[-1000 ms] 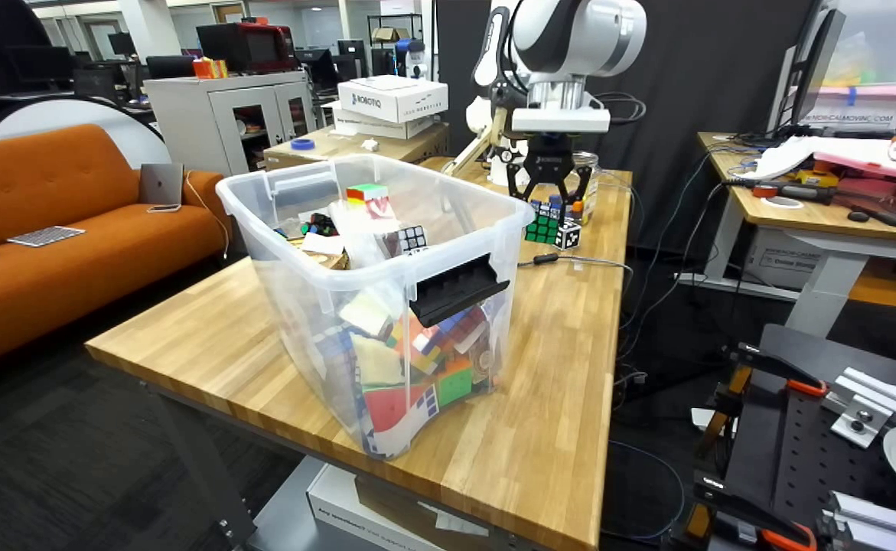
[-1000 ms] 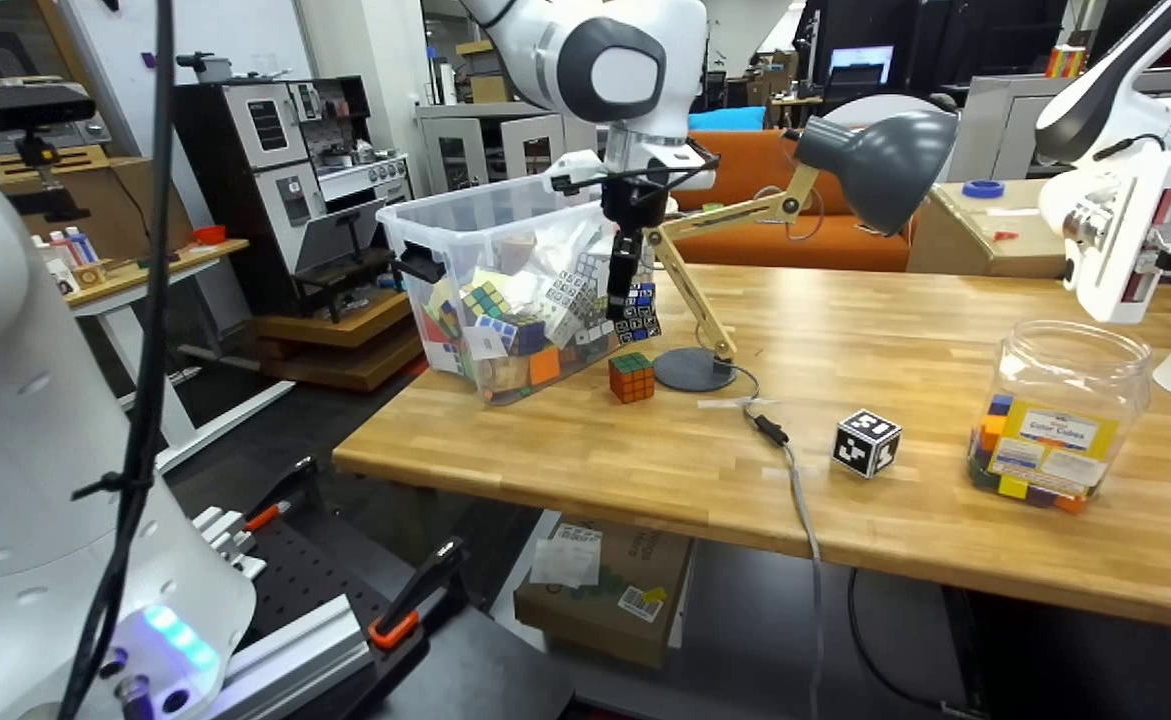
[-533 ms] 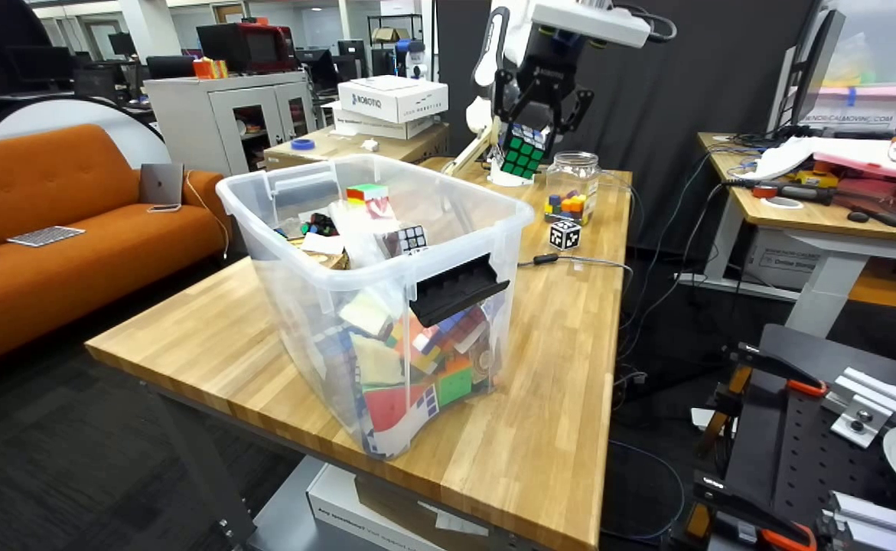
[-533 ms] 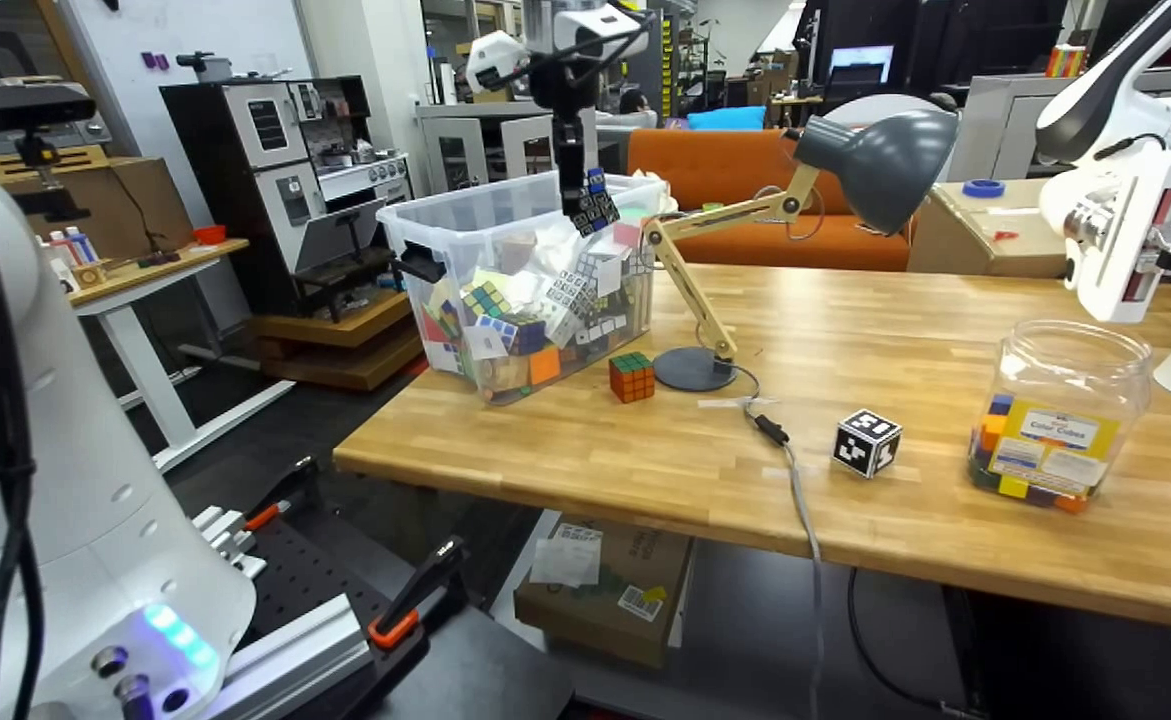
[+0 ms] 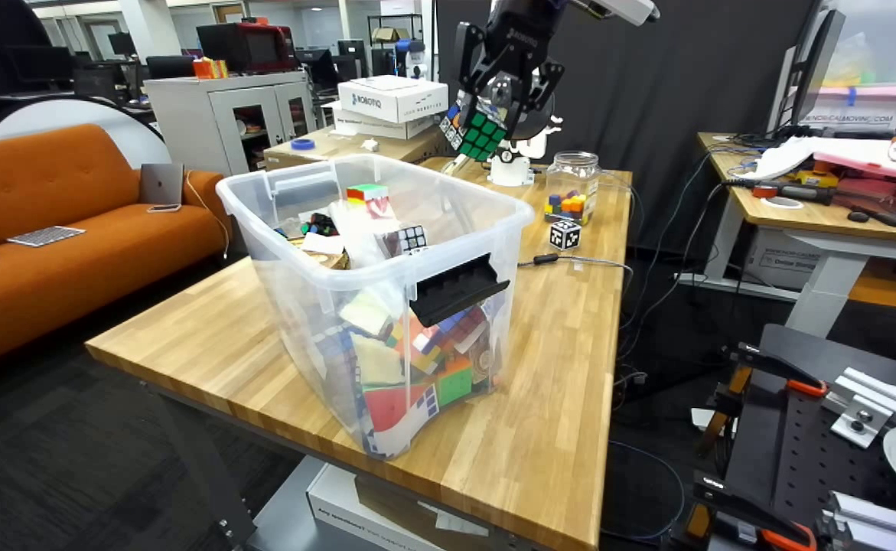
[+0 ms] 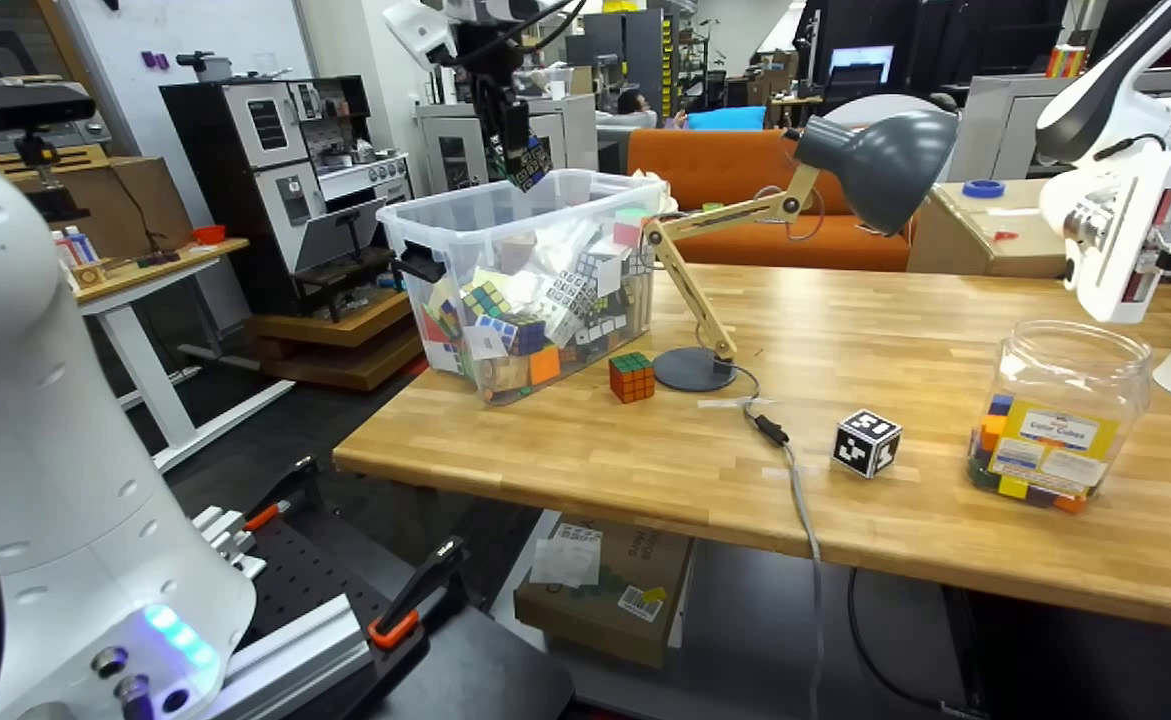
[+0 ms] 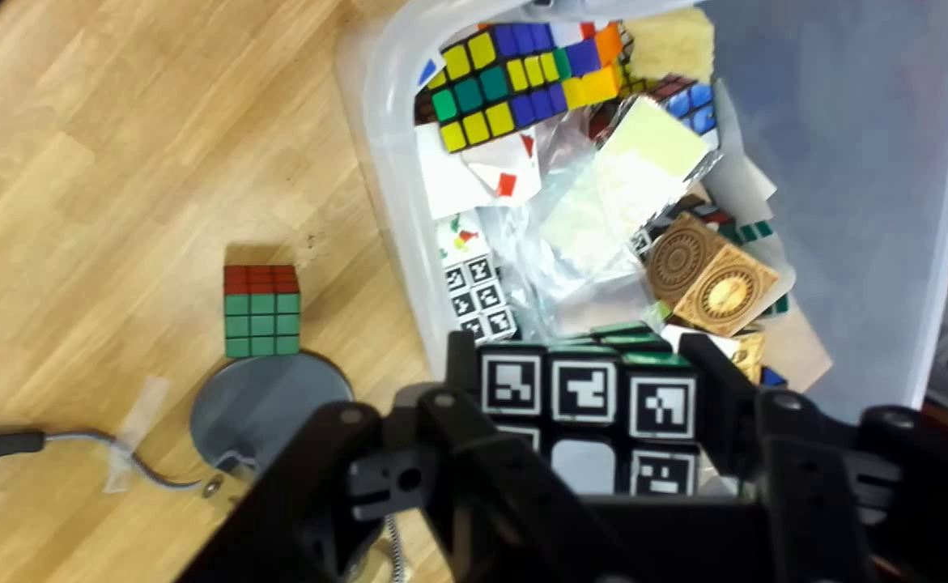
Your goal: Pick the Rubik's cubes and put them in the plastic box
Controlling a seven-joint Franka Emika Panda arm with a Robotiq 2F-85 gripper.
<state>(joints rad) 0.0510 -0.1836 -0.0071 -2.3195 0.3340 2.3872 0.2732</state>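
My gripper (image 5: 490, 115) is shut on a Rubik's cube (image 5: 482, 138) with a green face and black-and-white marker faces. In the wrist view the held cube (image 7: 587, 397) sits between both fingers (image 7: 575, 364), its top layer slightly twisted. In an exterior view it (image 6: 530, 165) hangs tilted above the plastic box (image 6: 445, 232). The box's filled inside shows beneath it in the wrist view (image 7: 388, 146). The box also shows large in front (image 5: 371, 277). An orange, red and green cube (image 6: 632, 378) stands on the table beside the box, also in the wrist view (image 7: 262, 316).
A desk lamp (image 6: 695, 370) stands close beside the box; its wooden arm leans near the rim. A black-and-white marker cube (image 6: 866, 443), a cable (image 6: 797, 490) and a clear jar of small blocks (image 6: 1055, 440) are on the table. A second white arm (image 6: 1125, 220) is behind.
My gripper has lifted the held cube from low over the table, beside the box, up and across to above the box. The gripper has tilted. The table objects have not moved.
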